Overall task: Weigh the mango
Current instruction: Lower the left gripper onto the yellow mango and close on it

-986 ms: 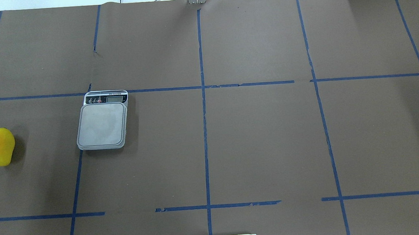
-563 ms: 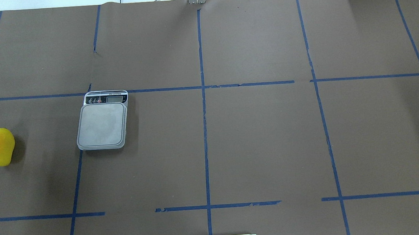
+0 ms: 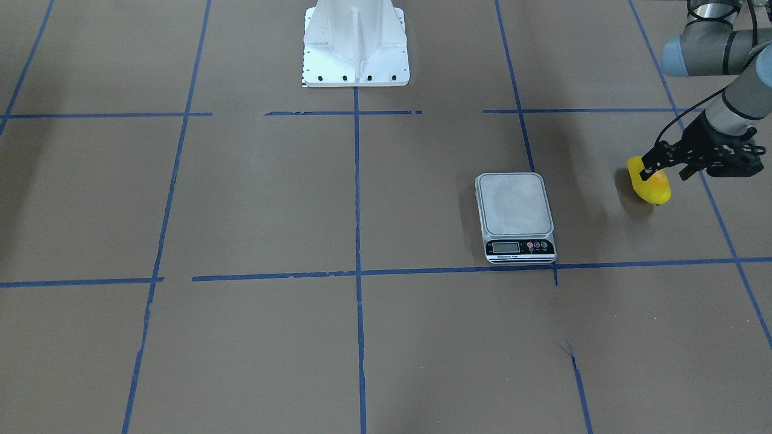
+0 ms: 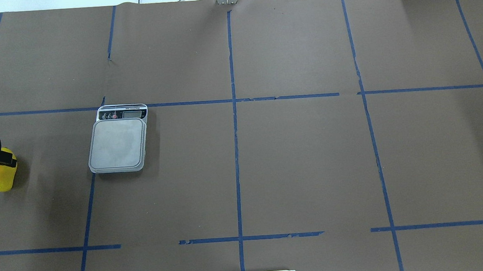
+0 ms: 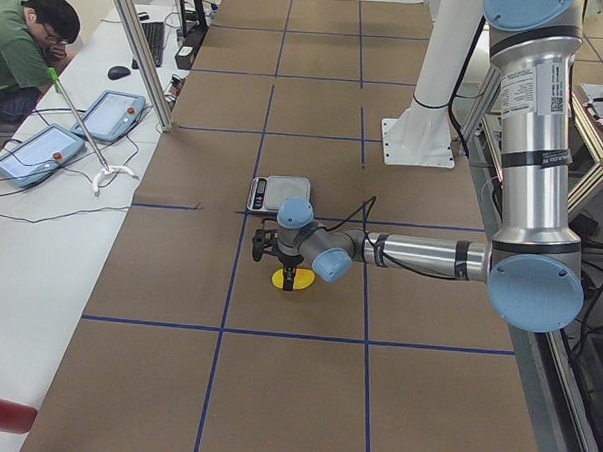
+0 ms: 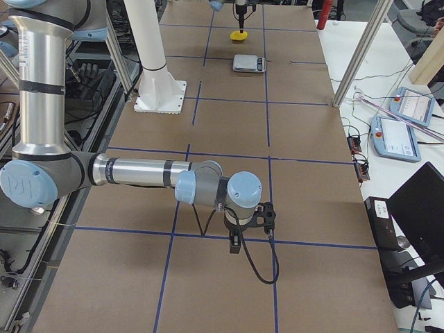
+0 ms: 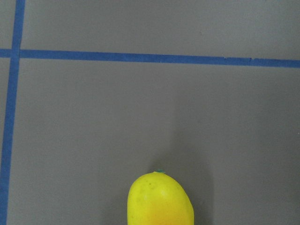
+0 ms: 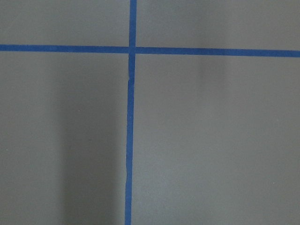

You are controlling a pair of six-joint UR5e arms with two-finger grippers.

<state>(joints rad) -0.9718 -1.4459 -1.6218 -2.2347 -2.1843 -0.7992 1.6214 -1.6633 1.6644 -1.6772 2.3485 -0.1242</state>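
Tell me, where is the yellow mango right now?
In the overhead view the mango lies on the table at the far left edge, left of the scale, with the left claw right over it.

Your left wrist view cuts off the mango [image 7: 160, 199] at the bottom; the scale's display [image 3: 505, 246] seems too small to read.

Bare table [image 4: 51, 174], apparently, between mango [image 4: 0, 180] and scale [image 4: 118, 149]
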